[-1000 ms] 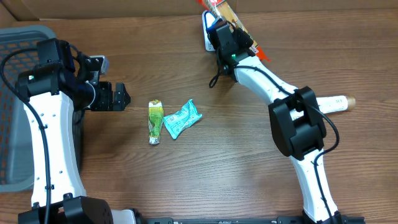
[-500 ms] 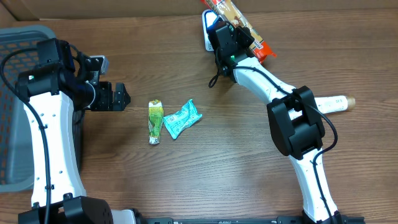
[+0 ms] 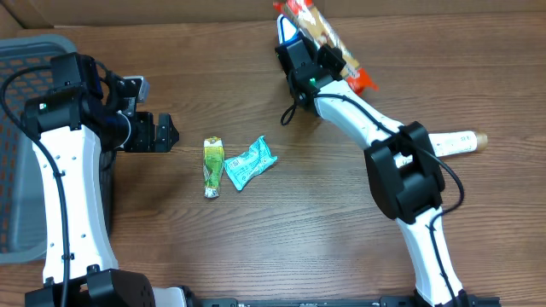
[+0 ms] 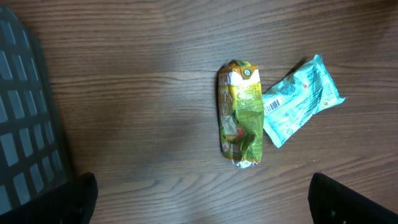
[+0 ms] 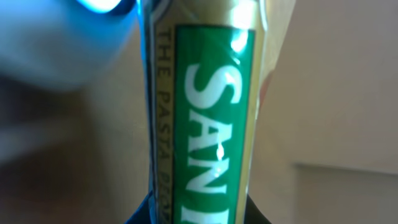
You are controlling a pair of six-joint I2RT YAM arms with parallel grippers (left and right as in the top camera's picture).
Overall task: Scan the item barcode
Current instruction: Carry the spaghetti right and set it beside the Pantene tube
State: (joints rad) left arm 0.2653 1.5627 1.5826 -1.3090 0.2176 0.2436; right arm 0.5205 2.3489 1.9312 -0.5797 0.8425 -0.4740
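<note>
You have the wooden table [image 3: 299, 247] under both arms; the grey basket [image 3: 21, 60] sits at its left edge, close beside your left arm [image 3: 64, 170]; your right arm [image 3: 409, 170] stretches to the far edge of the table; there your right gripper [image 3: 311, 53] is clenched on the long pasta packet [image 3: 320, 21], which it holds slanted, one end at the far edge and its red end pointing out to the right; the packet is right beside a white device with a blue glow [image 3: 282, 32], though you cannot tell whether they touch; in the right wrist view the packet's green label with white letters fills the frame, with a blue blur at upper left; your left gripper [image 3: 166, 132] hangs released, jaws wide with nothing between them, near the basket; its dark fingertips [image 4: 348, 199] show only at the lower corners of its wrist view; a white tube [image 3: 452, 142] lies on the table at the right, by your right arm; the green-and-yellow packet [image 3: 212, 166] and the teal packet [image 3: 250, 162] lie side by side mid-table, well apart from either gripper; the teal one shows a small barcode [image 4: 273, 104] face up
</note>
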